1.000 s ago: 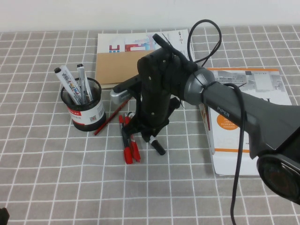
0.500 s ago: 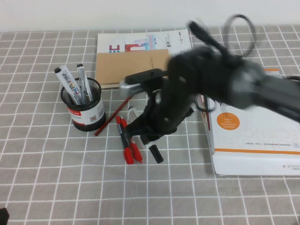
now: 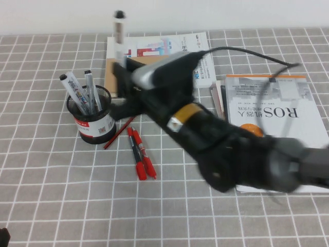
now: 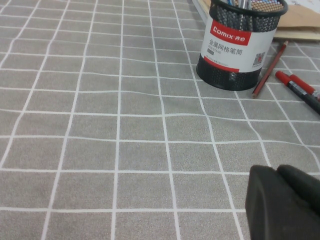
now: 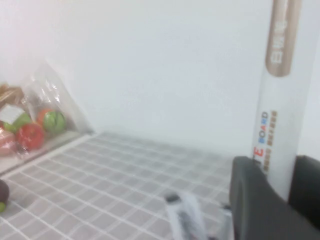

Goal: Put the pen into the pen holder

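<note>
Right gripper (image 3: 123, 72): I am holding it raised over the counter (image 3: 51, 195), above and just right of the pen holder (image 3: 92, 116); jaws closed on the pen.
Pen (image 3: 120, 36): I am carrying it upright, clear of the counter, black end up.
Left gripper (image 4: 285, 205): parked low near the counter; jaws closed on nothing.
Progress: pickup done; I am judging that moving over the holder, lowering and releasing remain.
Holder contents: other pens already standing inside.

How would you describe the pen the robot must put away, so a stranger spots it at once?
Above the black mesh pen holder, the right gripper holds the pen upright over the books. Unlike the slim red pens on the table, it is thick, white-barrelled and black-capped.
</note>
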`<state>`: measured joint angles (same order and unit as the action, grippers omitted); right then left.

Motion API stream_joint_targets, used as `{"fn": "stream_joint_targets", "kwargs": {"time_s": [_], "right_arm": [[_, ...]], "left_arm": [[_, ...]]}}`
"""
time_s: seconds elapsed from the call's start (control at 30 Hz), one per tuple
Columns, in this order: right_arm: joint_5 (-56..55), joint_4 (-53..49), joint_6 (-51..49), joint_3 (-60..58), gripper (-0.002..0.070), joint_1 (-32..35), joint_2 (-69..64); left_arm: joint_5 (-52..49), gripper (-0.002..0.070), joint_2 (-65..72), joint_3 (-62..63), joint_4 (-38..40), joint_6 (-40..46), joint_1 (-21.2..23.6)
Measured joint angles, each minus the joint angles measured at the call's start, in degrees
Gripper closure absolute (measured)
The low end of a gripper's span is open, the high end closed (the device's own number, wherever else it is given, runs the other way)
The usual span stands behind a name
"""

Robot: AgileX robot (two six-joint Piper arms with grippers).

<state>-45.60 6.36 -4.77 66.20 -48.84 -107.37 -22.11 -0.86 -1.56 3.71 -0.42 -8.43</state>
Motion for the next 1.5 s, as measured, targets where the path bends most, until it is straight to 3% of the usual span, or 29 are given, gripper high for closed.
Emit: {"fn": "stream_joint_targets", "kwargs": {"time_s": [0.33, 0.53, 0.6, 0.77, 0.87, 0.97, 1.1, 1.17, 1.5], "right_arm": [[5.4, -3.7, 2.4, 24.6, 0.0576, -1.6, -18.6], [18.1, -3.7, 3.3, 35.6, 0.0569, -1.6, -24.1], [20.8, -3.6, 4.8, 36.3, 0.0534, -1.6, -24.3], [22.5, -2.1, 7.3, 36.9, 0.037, -1.3, -24.3], [24.3, -1.5, 7.6, 36.9, 0.0336, -0.9, -24.3], [29.0, -1.4, 7.6, 36.7, 0.0384, -0.8, -23.6], [36.9, -4.1, 7.2, 34.0, 0.0587, -1.1, -18.1], [38.4, -5.7, 5.8, 31.0, 0.064, -1.4, -14.0], [38.5, -8.3, 3.2, 1.6, 0.0688, -1.6, 14.9]], "left_arm": [[0.0, 0.068, 0.0, 0.0, 0.0, 0.0, 0.0], [0.0, 0.068, 0.0, 0.0, 0.0, 0.0, 0.0], [0.0, 0.068, 0.0, 0.0, 0.0, 0.0, 0.0], [0.0, 0.068, 0.0, 0.0, 0.0, 0.0, 0.0], [0.0, 0.068, 0.0, 0.0, 0.0, 0.0, 0.0], [0.0, 0.068, 0.0, 0.0, 0.0, 0.0, 0.0], [0.0, 0.068, 0.0, 0.0, 0.0, 0.0, 0.0], [0.0, 0.068, 0.0, 0.0, 0.0, 0.0, 0.0], [0.0, 0.068, 0.0, 0.0, 0.0, 0.0, 0.0]]}}
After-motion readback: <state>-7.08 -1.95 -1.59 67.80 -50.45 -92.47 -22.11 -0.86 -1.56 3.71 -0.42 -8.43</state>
